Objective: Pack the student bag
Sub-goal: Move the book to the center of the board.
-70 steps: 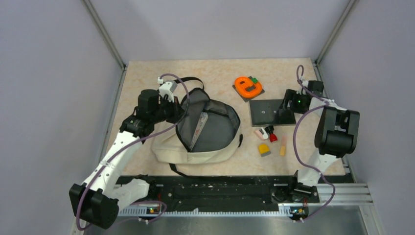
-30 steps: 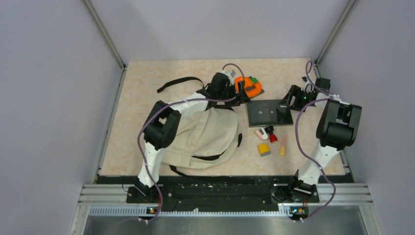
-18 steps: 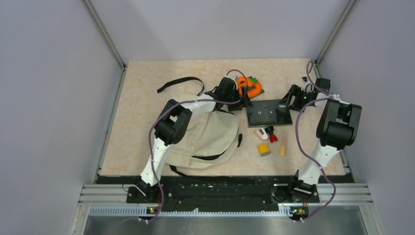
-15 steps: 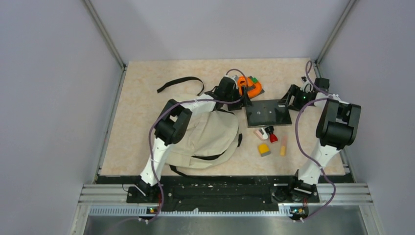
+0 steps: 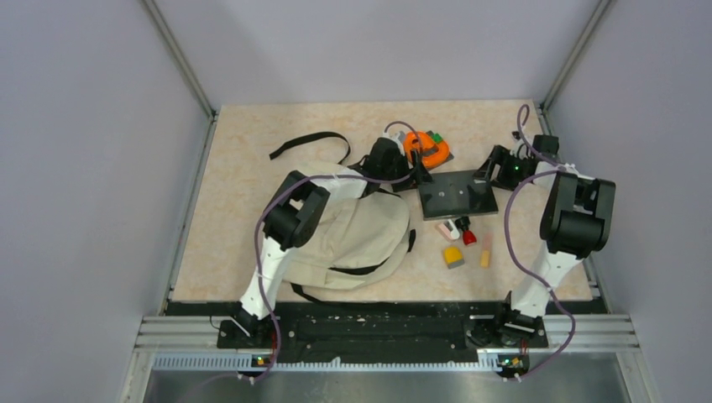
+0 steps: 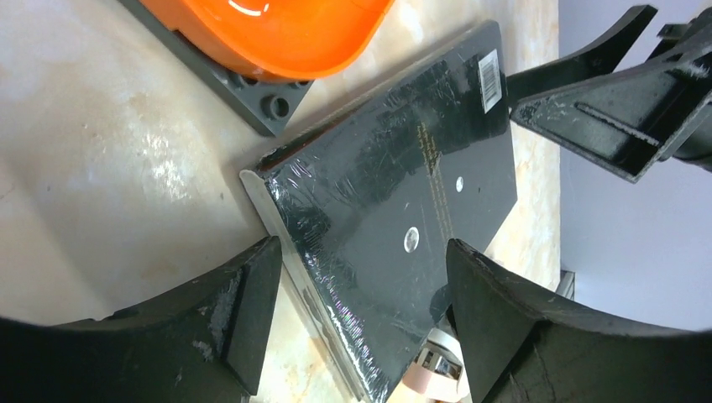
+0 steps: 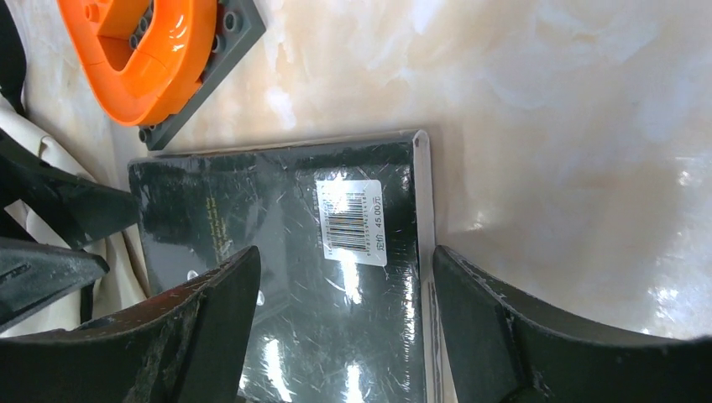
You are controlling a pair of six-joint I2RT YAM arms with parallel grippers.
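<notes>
The student bag lies flat at centre left, beige side up, with black straps across it. A black shrink-wrapped book lies to its right. My left gripper reaches over the bag to the book's left edge. It is open in the left wrist view, with the book's near corner between its fingers. My right gripper is at the book's right edge, open and straddling the end with the barcode label. Neither holds anything.
An orange curved toy on a grey studded plate sits just behind the book. Small items lie in front of it: a pink-and-white piece, a red piece, a yellow block, a peach stick. A loose black strap curls at back left.
The left arm swung from the bag's left side across to the book, and the bag's grey inside no longer shows. The left jaws opened wide. The right gripper edged left onto the book.
</notes>
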